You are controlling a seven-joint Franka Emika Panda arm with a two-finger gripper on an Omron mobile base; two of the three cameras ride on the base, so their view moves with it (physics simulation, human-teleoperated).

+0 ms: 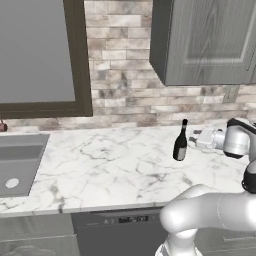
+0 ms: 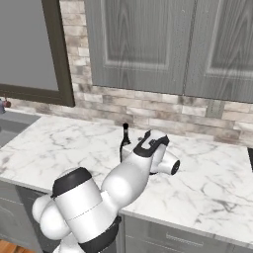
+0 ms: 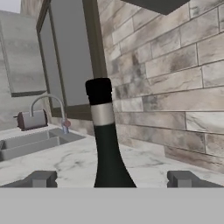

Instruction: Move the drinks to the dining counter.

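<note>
Claw open wide, tall black wine bottle upright just ahead of its fingertips, ungripped.

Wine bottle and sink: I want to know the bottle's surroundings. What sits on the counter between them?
Nothing: in the left base view, only bare marble counter lies between the wine bottle and the sink.

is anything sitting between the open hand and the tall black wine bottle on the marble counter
Nothing visible does. The open hand points straight at the tall black wine bottle, whose neck is still ahead of the two fingertips, with bare white marble counter around it.
</note>
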